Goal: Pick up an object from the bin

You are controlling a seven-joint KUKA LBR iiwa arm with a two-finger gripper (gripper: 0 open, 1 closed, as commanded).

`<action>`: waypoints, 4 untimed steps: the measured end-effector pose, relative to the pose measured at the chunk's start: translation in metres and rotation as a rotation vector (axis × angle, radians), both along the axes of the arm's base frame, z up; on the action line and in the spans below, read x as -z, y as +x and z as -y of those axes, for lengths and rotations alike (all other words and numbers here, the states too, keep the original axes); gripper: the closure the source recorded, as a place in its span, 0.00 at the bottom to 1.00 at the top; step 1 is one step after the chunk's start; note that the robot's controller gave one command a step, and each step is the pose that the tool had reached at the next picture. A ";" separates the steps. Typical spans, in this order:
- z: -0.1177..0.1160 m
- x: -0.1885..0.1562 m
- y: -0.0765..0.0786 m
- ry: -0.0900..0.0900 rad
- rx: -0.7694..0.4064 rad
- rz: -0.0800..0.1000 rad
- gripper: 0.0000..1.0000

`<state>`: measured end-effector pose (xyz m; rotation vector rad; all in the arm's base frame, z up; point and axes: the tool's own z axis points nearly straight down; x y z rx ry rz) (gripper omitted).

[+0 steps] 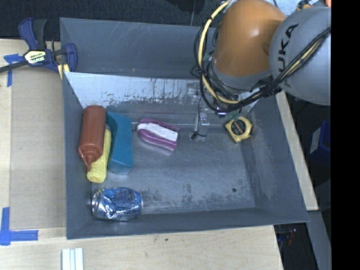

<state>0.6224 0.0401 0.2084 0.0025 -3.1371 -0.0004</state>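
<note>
Bin (169, 212) holds six items, one each: brown bottle (91, 131), blue block (120, 145), yellow sponge (98, 167), crushed blue can (117, 202), purple-white pouch (158, 134), yellow tape measure (238, 128). End effector (198, 129) sits far-centre between the last two; released or clenched, can't tell.

The tool (198, 129) hangs in the bin (197, 179) between a purple-and-white object (158, 134) and a yellow tape measure (238, 128).

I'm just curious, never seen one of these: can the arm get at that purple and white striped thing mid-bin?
Probably yes. The gripper hangs just right of the striped thing, with bare bin floor between them; nothing lies on it, and the blue block lies off to its left.
</note>
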 end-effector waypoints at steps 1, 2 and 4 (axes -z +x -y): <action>0.000 -0.005 0.002 0.000 0.001 0.008 0.00; -0.030 0.137 0.003 0.000 0.157 0.006 0.00; -0.032 0.136 -0.001 -0.001 0.143 0.000 0.00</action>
